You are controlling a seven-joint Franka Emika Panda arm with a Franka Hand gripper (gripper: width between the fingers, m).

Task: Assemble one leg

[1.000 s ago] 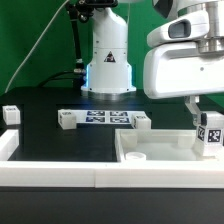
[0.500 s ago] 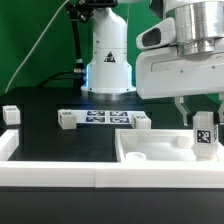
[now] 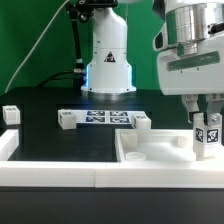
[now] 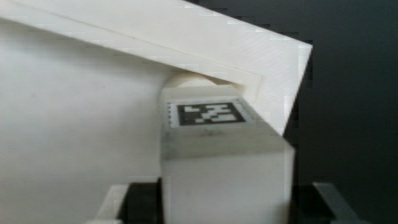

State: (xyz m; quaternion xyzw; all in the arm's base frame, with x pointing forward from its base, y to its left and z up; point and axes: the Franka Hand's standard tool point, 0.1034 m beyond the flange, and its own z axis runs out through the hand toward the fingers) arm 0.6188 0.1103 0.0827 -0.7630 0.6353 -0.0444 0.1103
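My gripper (image 3: 207, 122) is shut on the leg (image 3: 208, 137), a short white post with a black-and-white tag. I hold it upright over the near right corner of the large white rimmed tray piece (image 3: 150, 140) at the exterior view's right. In the wrist view the leg (image 4: 222, 150) fills the space between my fingers (image 4: 320, 205), its tagged end pointing at a round boss (image 4: 192, 76) in the tray's corner (image 4: 231, 45). The leg's lower end is hidden behind the tray's rim in the exterior view.
The marker board (image 3: 103, 118) lies at the table's middle with small white posts (image 3: 66, 120) (image 3: 141, 122) at its ends. Another small tagged post (image 3: 10, 114) sits at the far left. The robot base (image 3: 108, 60) stands behind. A white rail (image 3: 50, 172) runs along the front.
My gripper has turned about its vertical axis and shifted slightly right, keeping the leg at about the same height over the tray's corner.
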